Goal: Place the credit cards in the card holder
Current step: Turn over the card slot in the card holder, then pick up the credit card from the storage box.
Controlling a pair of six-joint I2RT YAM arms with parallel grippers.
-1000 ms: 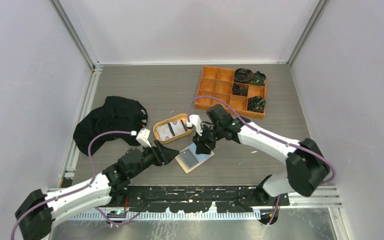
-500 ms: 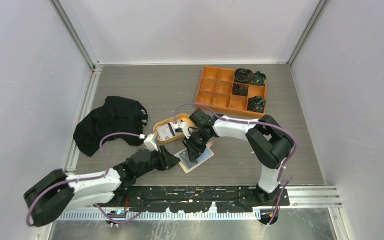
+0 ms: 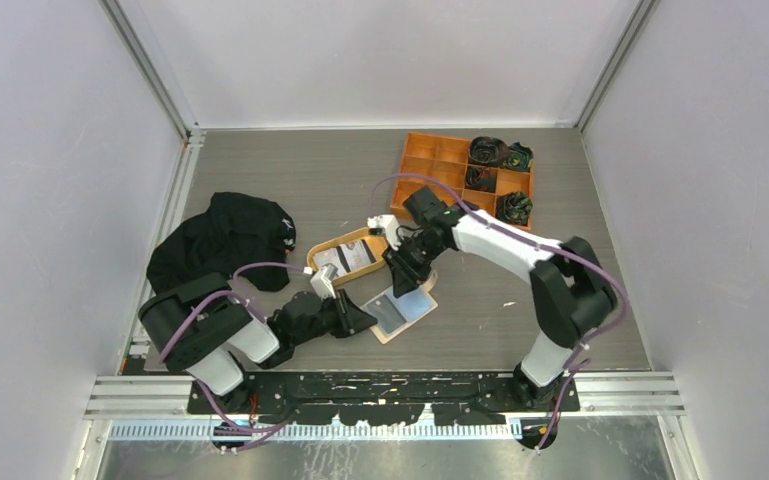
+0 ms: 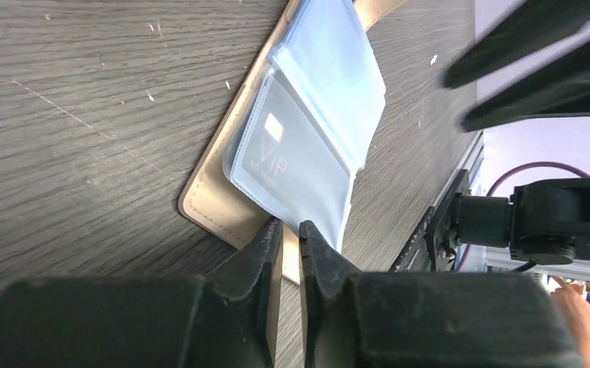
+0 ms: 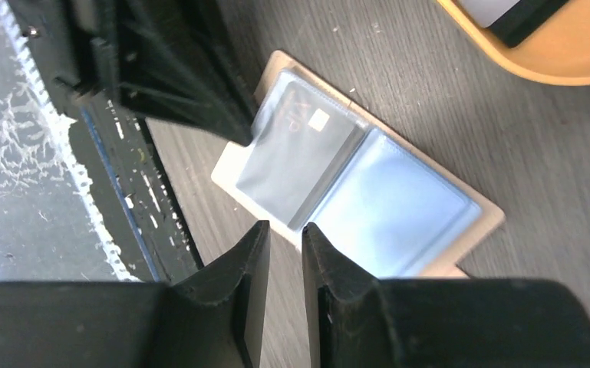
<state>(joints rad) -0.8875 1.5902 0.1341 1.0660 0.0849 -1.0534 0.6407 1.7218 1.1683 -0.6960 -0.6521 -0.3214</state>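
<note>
The card holder (image 3: 401,312) lies open on the table, beige rim around clear sleeves. A grey "VIP" card (image 4: 291,162) sits in one sleeve and also shows in the right wrist view (image 5: 301,149). The other sleeve (image 5: 390,205) looks light blue. My left gripper (image 3: 364,322) is shut with a thin gap, and its tips (image 4: 290,230) rest at the holder's near-left edge (image 4: 213,208). My right gripper (image 3: 406,274) hovers just above the holder's far side, jaws nearly closed and empty (image 5: 285,238). A light card and a dark card (image 3: 343,259) lie in the oval tray.
The oval orange-tan tray (image 3: 317,268) sits just left of the right gripper, and its rim shows in the right wrist view (image 5: 575,65). An orange compartment box (image 3: 450,175) with dark bundles stands at the back right. A black cloth (image 3: 222,240) lies at the left.
My right gripper has lifted off the holder's middle and pulled back toward its far edge. My left arm has folded in, and its gripper slid right onto the holder's near-left edge.
</note>
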